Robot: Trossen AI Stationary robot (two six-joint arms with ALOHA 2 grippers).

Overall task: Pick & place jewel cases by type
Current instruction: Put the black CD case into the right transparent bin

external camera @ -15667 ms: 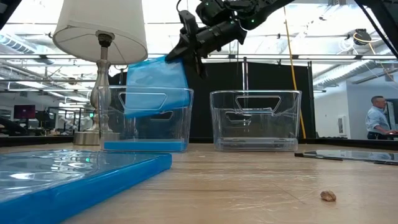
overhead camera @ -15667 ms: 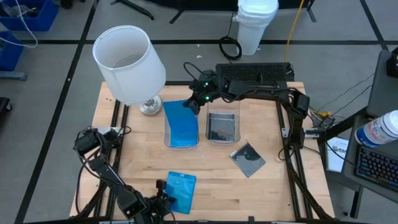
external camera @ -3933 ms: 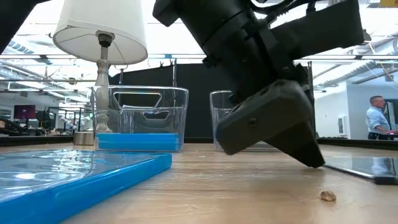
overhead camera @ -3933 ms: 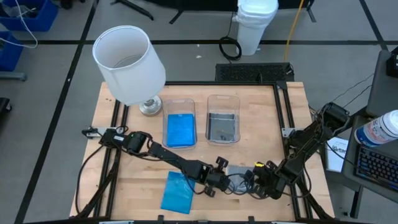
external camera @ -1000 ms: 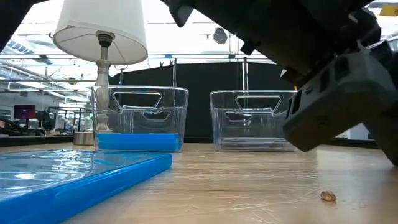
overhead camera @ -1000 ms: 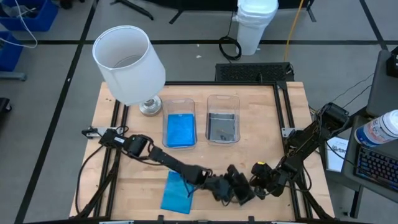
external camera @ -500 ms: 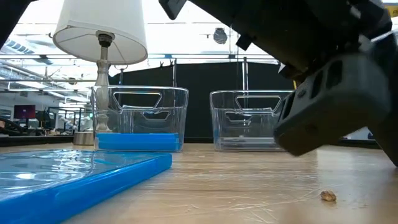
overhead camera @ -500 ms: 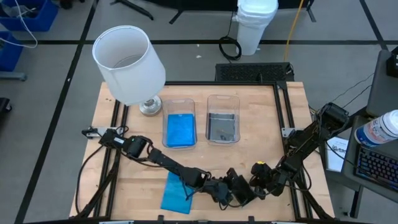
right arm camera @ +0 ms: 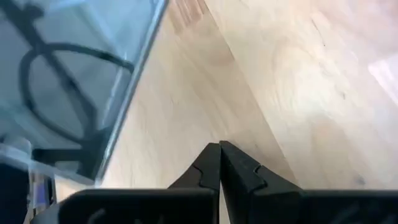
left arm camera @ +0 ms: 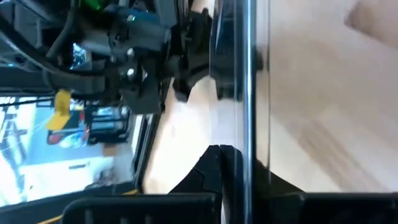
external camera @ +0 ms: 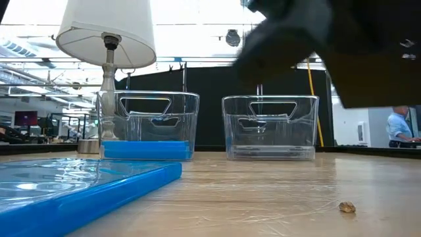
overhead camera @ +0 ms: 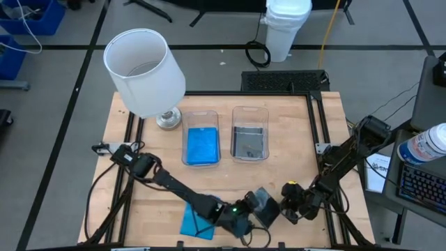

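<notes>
The wooden table [overhead camera: 293, 167] carries a lamp [overhead camera: 144, 70] with a white drum shade on a metal stem, at the far left corner.

Two clear plastic tubs stand side by side near the table's middle, each rectangular with cut-out handles. The left tub [overhead camera: 201, 137] holds bright blue case material lying flat on its floor; whether that is one case or a stack cannot be told. The right tub [overhead camera: 249, 134] holds a dark smoky case, also flat.

Outside the tubs there are two cases. One blue case [overhead camera: 193, 222], flat, square and glossy, lies at the near edge of the table, partly under the left arm. One smoky case [overhead camera: 267, 206], thin and translucent, is at the near edge just right of the blue one, raised off the wood.

The left gripper [left arm camera: 233, 152] pinches that smoky case by its rim, fingers clamped on either face; the left wrist view shows the case edge-on.

The right gripper [right arm camera: 219, 149] hangs low over bare wood just beside the smoky case, its fingers pressed together on nothing.

One small brown crumb [external camera: 346, 207] lies on the table near the front.
</notes>
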